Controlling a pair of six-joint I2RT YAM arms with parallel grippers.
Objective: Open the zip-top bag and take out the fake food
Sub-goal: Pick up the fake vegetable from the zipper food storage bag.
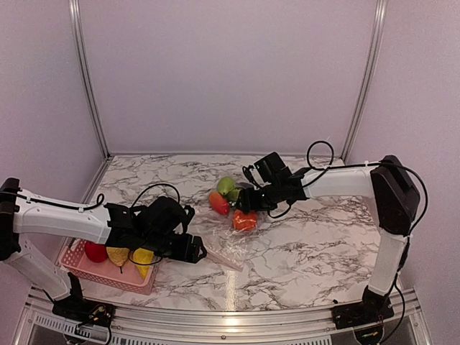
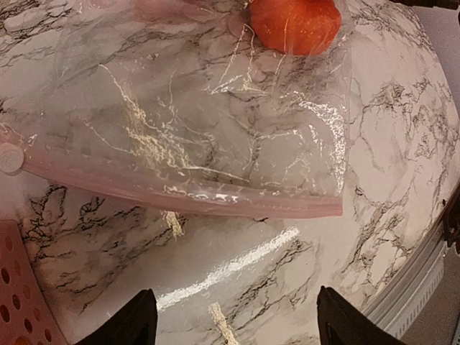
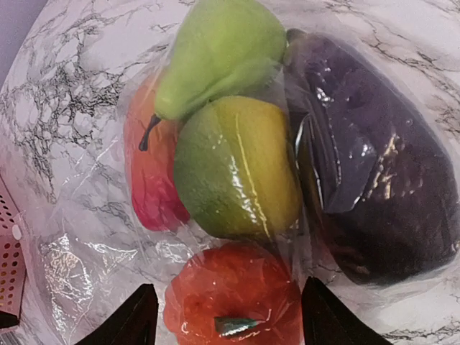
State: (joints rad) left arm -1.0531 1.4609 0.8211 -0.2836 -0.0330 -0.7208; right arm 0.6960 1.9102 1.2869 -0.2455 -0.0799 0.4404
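Clear zip-top bag (image 1: 233,243) lying near-far, zip nearest.

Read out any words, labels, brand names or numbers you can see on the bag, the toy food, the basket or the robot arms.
No readable text in any view.
zip-top bag: clear plastic with a pink zip strip, no print showing.
fake food: no labels or stickers.
pink basket: no markings.
left arm and right arm: no markings can be made out.

Pink mesh basket (image 1: 100,274) at near-left of marble table (image 1: 323,244); pale walls w/ metal posts (image 1: 88,79) behind.
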